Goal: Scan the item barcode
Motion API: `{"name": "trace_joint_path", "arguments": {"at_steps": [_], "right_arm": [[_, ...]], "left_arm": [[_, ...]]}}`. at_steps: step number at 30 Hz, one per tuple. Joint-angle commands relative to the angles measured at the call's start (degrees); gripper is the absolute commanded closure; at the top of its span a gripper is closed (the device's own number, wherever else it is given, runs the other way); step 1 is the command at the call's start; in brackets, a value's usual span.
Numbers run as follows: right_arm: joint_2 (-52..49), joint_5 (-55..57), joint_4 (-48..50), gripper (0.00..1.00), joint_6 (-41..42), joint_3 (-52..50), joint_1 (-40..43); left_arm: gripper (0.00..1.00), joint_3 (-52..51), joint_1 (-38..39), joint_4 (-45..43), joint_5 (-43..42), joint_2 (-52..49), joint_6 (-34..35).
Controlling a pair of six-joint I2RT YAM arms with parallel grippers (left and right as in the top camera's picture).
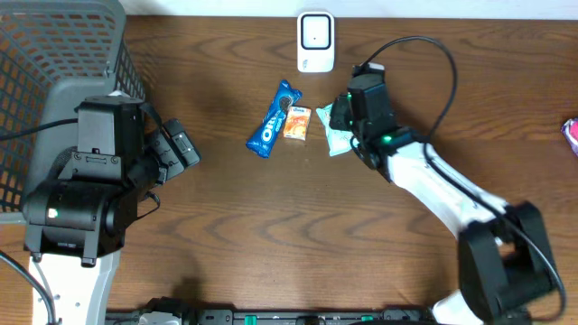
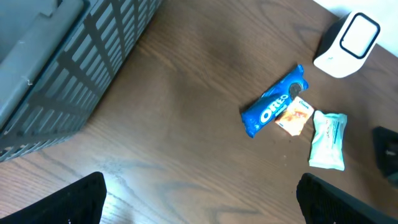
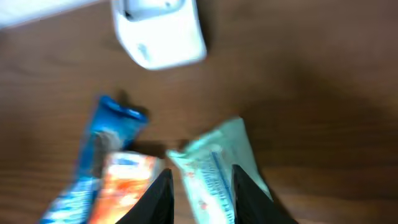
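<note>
Basket (image 1: 36, 54) far left; scanner (image 1: 315, 41) at back — before it, cookie pack (image 1: 274, 119), small packet (image 1: 297, 124), pouch (image 2: 328, 140), left to right.

We saw soft, even light on the wooden surface (image 1: 271, 235) in the overhead and left wrist views, with faint shadows; the right wrist view was badly motion-blurred, only its fingers (image 3: 160, 202) sharp.
</note>
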State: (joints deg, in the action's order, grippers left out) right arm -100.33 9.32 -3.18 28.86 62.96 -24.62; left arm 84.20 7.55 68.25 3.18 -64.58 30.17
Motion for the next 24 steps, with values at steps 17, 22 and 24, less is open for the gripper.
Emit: {"name": "trace_joint_path", "arguments": {"at_steps": [17,22,24], "right_arm": [[-1.75,0.57,-0.44,0.66,-5.79,-0.02,-0.07],[2.75,0.63,-0.37,0.55,-9.18,-0.02,-0.2],[2.01,0.13,-1.66,0.5,-12.68,-0.02,-0.22]], "left_arm": [[0.02,0.42,-0.26,0.11,0.72,-0.15,-0.15],[0.02,0.42,-0.26,0.11,0.7,-0.15,-0.13],[0.02,0.42,-0.26,0.11,0.7,-0.15,-0.13]]}}
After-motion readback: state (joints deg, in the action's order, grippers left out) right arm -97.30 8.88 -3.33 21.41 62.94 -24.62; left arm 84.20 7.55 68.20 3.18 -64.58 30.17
